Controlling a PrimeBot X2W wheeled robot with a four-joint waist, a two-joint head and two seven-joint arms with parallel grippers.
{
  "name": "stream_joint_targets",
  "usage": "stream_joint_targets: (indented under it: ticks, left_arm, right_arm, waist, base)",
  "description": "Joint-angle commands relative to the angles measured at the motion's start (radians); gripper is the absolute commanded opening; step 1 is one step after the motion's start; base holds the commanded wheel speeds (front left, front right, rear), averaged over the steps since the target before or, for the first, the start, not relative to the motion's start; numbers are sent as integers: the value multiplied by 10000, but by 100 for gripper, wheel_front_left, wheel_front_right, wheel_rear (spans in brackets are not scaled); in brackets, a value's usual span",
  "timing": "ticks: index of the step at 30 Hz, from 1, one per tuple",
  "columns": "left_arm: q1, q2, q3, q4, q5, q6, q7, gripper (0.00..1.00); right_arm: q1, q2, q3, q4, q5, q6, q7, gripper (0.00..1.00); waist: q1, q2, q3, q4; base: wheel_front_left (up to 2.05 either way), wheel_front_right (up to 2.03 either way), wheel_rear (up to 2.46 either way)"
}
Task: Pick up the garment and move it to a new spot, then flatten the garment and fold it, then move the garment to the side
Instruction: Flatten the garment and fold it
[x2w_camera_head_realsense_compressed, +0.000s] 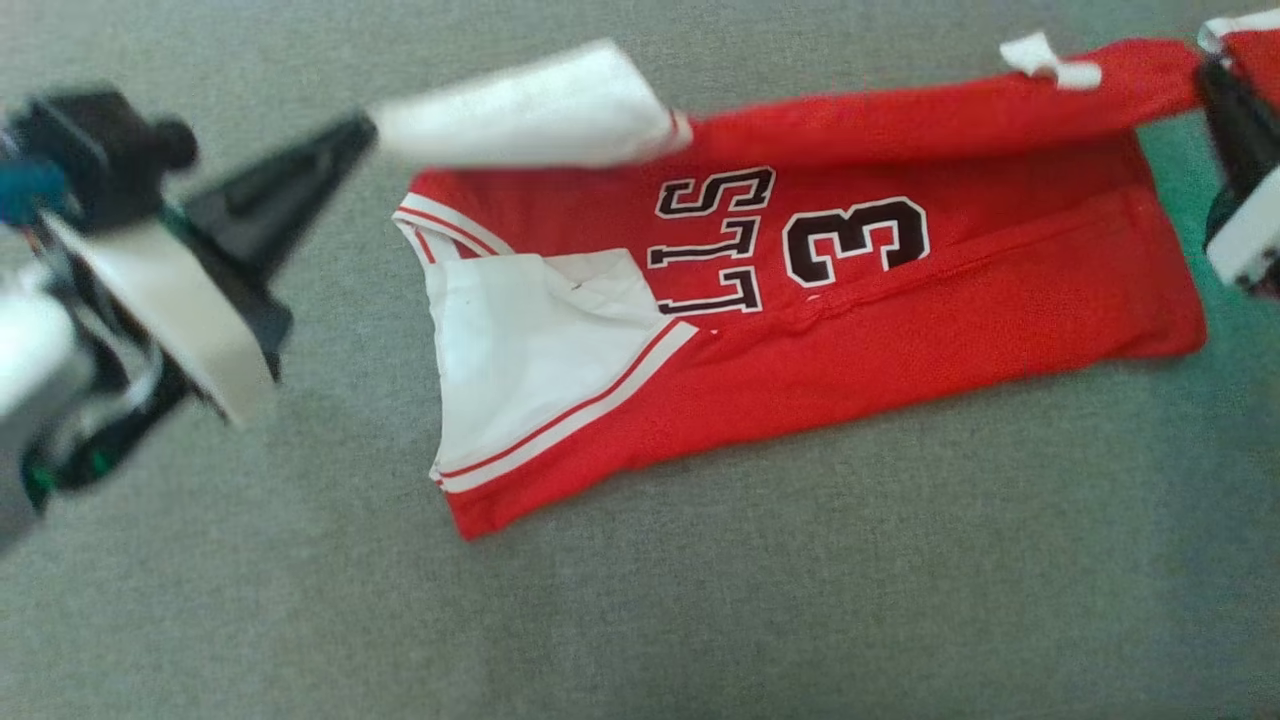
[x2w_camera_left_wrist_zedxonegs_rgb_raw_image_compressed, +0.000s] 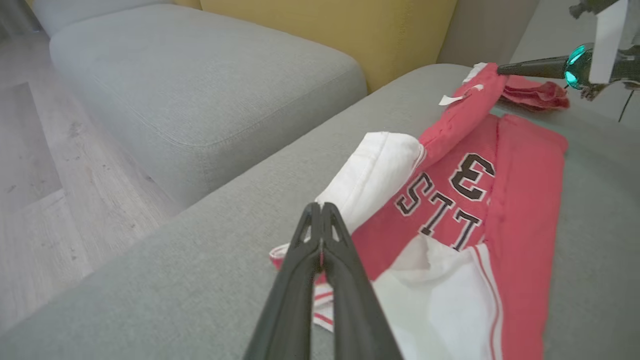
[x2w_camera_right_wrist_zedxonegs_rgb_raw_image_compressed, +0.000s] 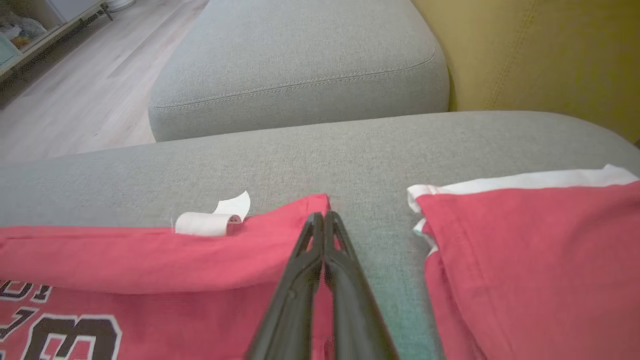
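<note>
One broad grey woven seat cushion spreads nearest to us, and on it, a little farther in, lies the red and white sports jersey, folded lengthwise, with its neck end to the left and its hem to the right. At the near left of the jersey we see a white inner panel edged with thin red and white stripes.

Past that fold runs the black lettering outlined in white. We can read a final "S", and the two letters before it look like "L"s, while the rest is tucked under the fold. Just to the right of the lettering stands a large black numeral "3".

The far long edge of the jersey is lifted off the cushion. At its left end the left gripper has its fingers pressed together on the white shoulder cloth. At its right end the right gripper pinches the red corner, fingers closed. Near that corner a small curled white label sticks out, and we cannot read any print on it.

Just right of the pinched corner lies a second red garment with white trim, apart from the jersey. Farther off sit another grey cushion, a mustard-yellow backrest and a pale wooden floor.
</note>
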Motion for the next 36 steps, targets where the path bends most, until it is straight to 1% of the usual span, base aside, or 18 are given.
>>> stream_joint_targets:
  ticks: [1, 5, 8, 12, 17, 21, 22, 23, 24, 26, 30, 33, 34, 36]
  left_arm:
    - [-22, 524, 496, -331, 4, 161, -121, 0]
    - [995, 738, 484, -1215, 135, 761, -437, 0]
    - [1677, 785, 477, -1654, 282, 1150, -597, 0]
    - [2444, 731, 471, -1964, 577, 1502, -663, 0]
    - [3189, 510, 468, -2012, 800, 1829, -827, 0]
    - [3750, 125, 467, -1889, 793, 2112, -1075, 0]
    - [3873, 4, 466, -1832, 775, 2182, -1170, 12]
    - [3974, -127, 472, -1754, 775, 2285, -1316, 69]
    - [4054, -262, 505, -1657, 797, 2407, -1502, 100]
    - [4206, -552, 624, -1401, 899, 2800, -1935, 100]
    - [4698, -1395, 1134, -831, 1120, 4041, -2583, 100]
    - [5354, -2215, 1959, -480, 1355, 4909, -2755, 100]
    - [5621, -2547, 2400, -454, 1635, 5198, -2762, 100]
    - [6294, -3166, 3186, -429, 2363, 5636, -2768, 100]
  right_arm:
    - [320, -374, -132, -320, 3, -7, -94, 0]
    - [1062, -534, -496, -622, -48, -7, -157, 0]
    - [1705, -642, -853, -914, -85, -7, -176, 0]
    - [2648, -696, -1470, -1344, -172, -7, -179, 0]
    - [3630, -541, -2222, -1902, -504, -7, -38, 0]
    - [4135, -203, -2730, -2276, -1057, -7, 87, 0]
    - [4207, -75, -2909, -2304, -1203, -7, 68, 0]
    - [4254, 70, -3107, -2312, -1383, -7, -10, 40]
    - [4303, 228, -3283, -2322, -1564, -7, -105, 100]
    - [4432, 606, -3639, -2341, -1858, -7, -344, 100]
    - [4922, 1397, -4361, -2600, -2092, -7, -1000, 100]
    - [5396, 1899, -4919, -2861, -2294, -7, -1604, 100]
    - [5555, 2061, -5074, -2955, -2334, -7, -1775, 100]
    - [5836, 2347, -5378, -3098, -2409, -7, -2059, 100]
  waist:
    - [1, 0, -54, 39]
    - [1, 0, -171, 141]
    - [1, 0, -198, 254]
    - [1, 0, -206, 412]
    - [1, 0, -239, 493]
    - [1, 0, -236, 484]
    - [1, 0, -235, 484]
    - [1, 0, -244, 488]
    - [1, 0, -258, 497]
    - [1, 0, -318, 510]
    - [1, 0, -480, 591]
    - [1, 0, -647, 682]
    - [1, 0, -703, 718]
    - [1, 0, -802, 794]
  base:
    - [0, 0, 0]
    - [0, 0, 0]
    - [0, 0, 0]
    - [0, 0, 0]
    - [0, 0, 0]
    - [0, 0, 0]
    - [0, 0, 0]
    - [0, 0, 0]
    - [0, 0, 0]
    - [0, 0, 0]
    - [0, 0, 0]
    - [0, 0, 0]
    - [0, 0, 0]
    - [0, 0, 0]
